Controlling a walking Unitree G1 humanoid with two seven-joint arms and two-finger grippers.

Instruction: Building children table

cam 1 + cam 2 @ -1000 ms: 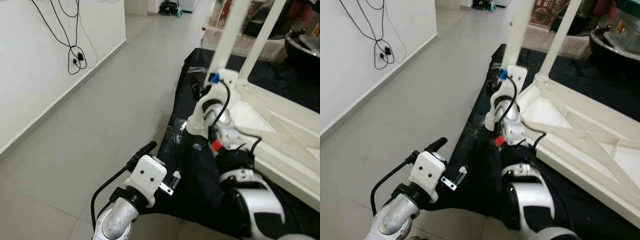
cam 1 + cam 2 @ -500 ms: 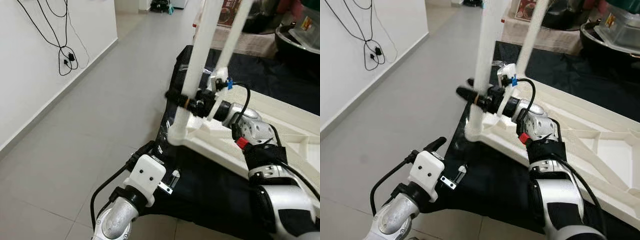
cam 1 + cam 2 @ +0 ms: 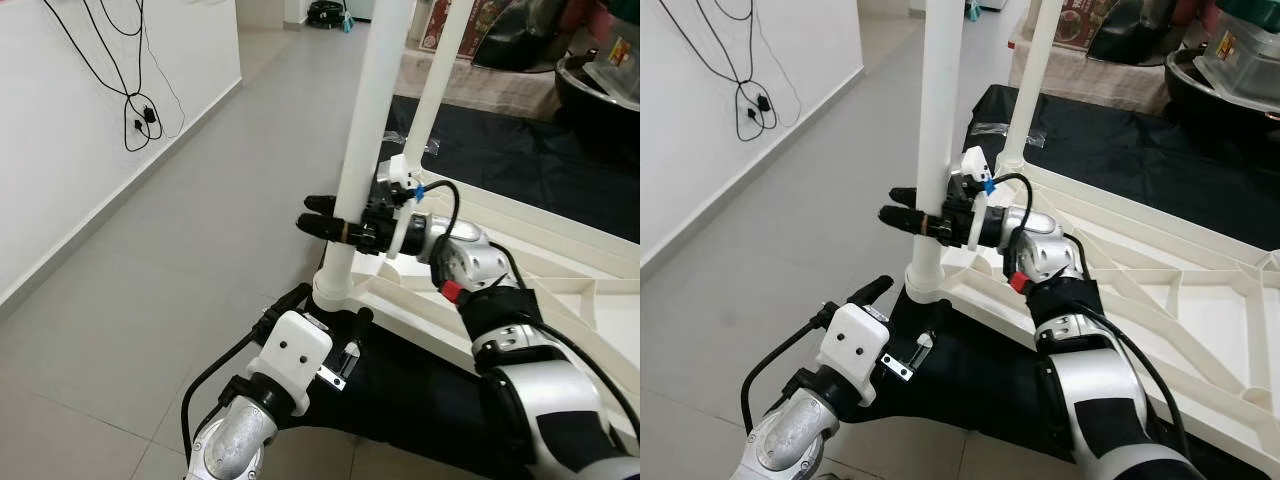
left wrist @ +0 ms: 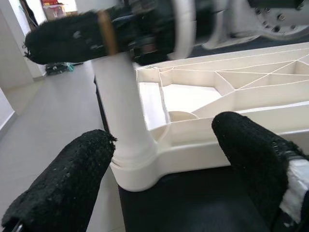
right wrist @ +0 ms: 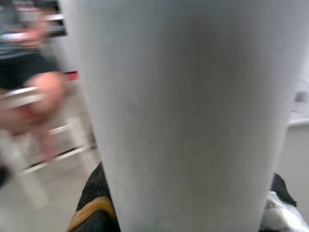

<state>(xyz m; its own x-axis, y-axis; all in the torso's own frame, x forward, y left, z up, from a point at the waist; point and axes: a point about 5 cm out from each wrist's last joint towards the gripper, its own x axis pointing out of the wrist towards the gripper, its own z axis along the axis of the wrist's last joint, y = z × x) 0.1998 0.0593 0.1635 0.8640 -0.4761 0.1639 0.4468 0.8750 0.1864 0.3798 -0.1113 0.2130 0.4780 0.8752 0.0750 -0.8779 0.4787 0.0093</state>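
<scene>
A white plastic children's table [image 3: 1200, 330] lies upside down on a black sheet [image 3: 520, 150], its ribbed underside facing up. Two white legs stand up from it. My right gripper [image 3: 318, 212] is shut on the near corner leg [image 3: 370, 120], a little above its socket, with black fingers [image 5: 94, 193] on both sides of the tube. The second leg [image 3: 440, 70] rises behind it. My left gripper [image 4: 159, 169] is open, low in front of that corner, its fingers [image 4: 63, 188] apart and holding nothing. The leg's foot [image 4: 128, 150] sits just ahead of it.
A white wall with hanging black cables [image 3: 140, 110] runs along the left, with grey tiled floor [image 3: 200, 230] between it and the sheet. Dark pots [image 3: 600, 90] and a cloth-covered surface [image 3: 500, 95] stand at the far right, behind the table.
The right gripper has closed on the corner leg, and that corner of the table has swung left toward my left gripper. The head camera has shifted too. The left arm has stayed put.
</scene>
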